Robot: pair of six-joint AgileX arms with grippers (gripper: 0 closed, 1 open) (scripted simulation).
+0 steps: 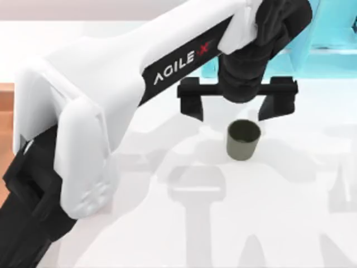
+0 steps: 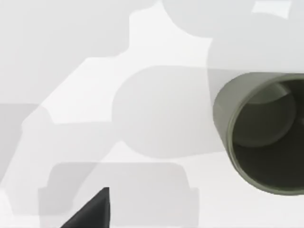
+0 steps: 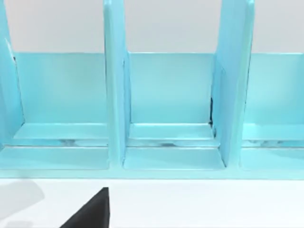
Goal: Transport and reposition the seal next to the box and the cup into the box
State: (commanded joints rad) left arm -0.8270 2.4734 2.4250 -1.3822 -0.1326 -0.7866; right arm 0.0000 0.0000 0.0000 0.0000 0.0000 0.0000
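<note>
Two fingers spread wide — our left gripper [image 1: 237, 105] hung just above the cup [image 1: 243, 140], which stood upright on the counter [image 1: 290, 212], untouched. Right gripper's fingers — we couldn't tell.

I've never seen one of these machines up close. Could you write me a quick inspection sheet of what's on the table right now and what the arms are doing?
Surface: white table, crossed by grey shadows of the arms.
Job's things: the cup stands upright on the table, nothing inside it; the wooden box lies at the top view's left edge.
Clutter: nothing seen.
Grippers: the left gripper hangs open just above and behind the cup, fingers spread wider than the cup, not touching it. The right wrist view faces the shelf unit.
Cables: nothing seen.
Surroundings: a cyan shelf unit with upright dividers stands at the table's far side.
</note>
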